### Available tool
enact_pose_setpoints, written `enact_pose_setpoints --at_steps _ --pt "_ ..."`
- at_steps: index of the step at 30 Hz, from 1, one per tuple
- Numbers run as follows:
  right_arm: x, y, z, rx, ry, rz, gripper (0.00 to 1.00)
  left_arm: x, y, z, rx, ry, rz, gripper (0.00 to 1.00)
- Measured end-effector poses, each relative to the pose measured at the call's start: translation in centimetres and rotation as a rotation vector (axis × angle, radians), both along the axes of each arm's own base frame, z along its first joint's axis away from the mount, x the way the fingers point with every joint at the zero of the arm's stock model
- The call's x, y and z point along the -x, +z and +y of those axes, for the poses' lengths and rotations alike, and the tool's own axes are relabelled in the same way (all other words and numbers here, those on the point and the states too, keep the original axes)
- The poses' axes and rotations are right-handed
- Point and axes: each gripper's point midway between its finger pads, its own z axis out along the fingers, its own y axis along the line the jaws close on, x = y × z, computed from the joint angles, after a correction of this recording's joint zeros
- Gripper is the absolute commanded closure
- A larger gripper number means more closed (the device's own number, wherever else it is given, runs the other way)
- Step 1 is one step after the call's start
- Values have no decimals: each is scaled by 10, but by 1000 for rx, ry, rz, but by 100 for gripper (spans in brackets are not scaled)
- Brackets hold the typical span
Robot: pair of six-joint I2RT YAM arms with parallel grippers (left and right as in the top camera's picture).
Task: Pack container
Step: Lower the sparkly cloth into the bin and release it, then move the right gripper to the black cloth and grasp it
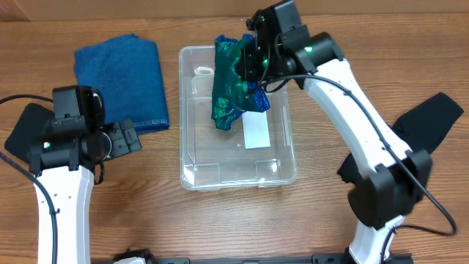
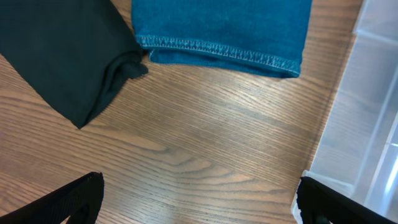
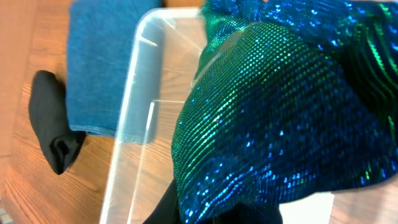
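The clear plastic container (image 1: 286,158) stands at the table's middle, with a white label (image 1: 256,133) on its bottom. My right gripper (image 1: 253,62) is shut on a shiny blue-green sequined cloth (image 1: 233,88) and holds it hanging over the container's far half. In the right wrist view the sequined cloth (image 3: 280,112) fills the middle and right of the frame and hides the fingers; the container's rim (image 3: 127,118) shows at the left. My left gripper (image 2: 199,199) is open and empty over bare wood, just left of the container's wall (image 2: 367,112).
A folded blue towel (image 1: 124,81) lies left of the container; its hemmed edge shows in the left wrist view (image 2: 224,31). A black cloth (image 2: 62,56) lies beside it at the left, also seen in the right wrist view (image 3: 53,127).
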Motion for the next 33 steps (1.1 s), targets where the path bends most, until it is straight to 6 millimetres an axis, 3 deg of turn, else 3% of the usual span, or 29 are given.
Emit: enact_pose_setpoints --at_steps 2,5,6,7,8,10,12,15,17,19,20,21,22,24,25,26,27,28,31,33 --pt "-7 -33 18 -52 25 76 96 -2 -8 0 4 -3 33 0" --pt "-5 -49 32 -97 45 135 95 -4 -14 1 7 -4 53 0" --pt "-2 -52 37 -103 53 147 69 -4 -14 1 7 -4 53 0" --pt "1 -51 42 -107 59 152 33 -4 -14 1 7 -4 53 0" --pt "4 -51 46 -108 70 151 17 -4 -14 1 7 -4 53 0" --pt "7 -55 46 -72 55 152 0 -4 -14 1 7 -4 53 0" --pt "7 -67 28 15 6 169 0 -4 -14 1 7 -4 53 0" --pt "-4 -83 -26 191 -124 177 0 -4 -14 1 7 -4 53 0" --pt "-12 -68 -63 268 -196 133 0 -4 -14 1 7 -4 53 0" --pt "-13 -18 -98 300 -279 27 0 -4 -14 1 7 -4 53 0" --pt "-4 17 -125 306 -346 -16 0 -4 -14 1 7 -4 53 0" --pt "11 65 -167 294 -460 -73 0 -4 -14 1 6 -3 52 0" --pt "30 99 -211 286 -581 -100 0 -4 -14 1 7 -4 53 0" --pt "81 117 -294 322 -814 -19 0 -4 -14 1 7 -4 53 0" --pt "92 115 -321 331 -895 14 0 -4 -14 1 6 -3 53 0" --pt "103 101 -340 347 -952 78 0 -4 -14 1 6 -3 52 0" --pt "117 72 -364 376 -1016 185 0 -4 -14 1 7 -4 52 0" --pt "121 55 -374 378 -1043 218 0 -4 -14 1 7 -4 52 0" --pt "148 -22 -402 340 -1122 373 0 -4 -13 1 4 -2 52 0" --pt "168 -86 -416 259 -1177 446 0 -4 -13 1 4 -2 51 0"
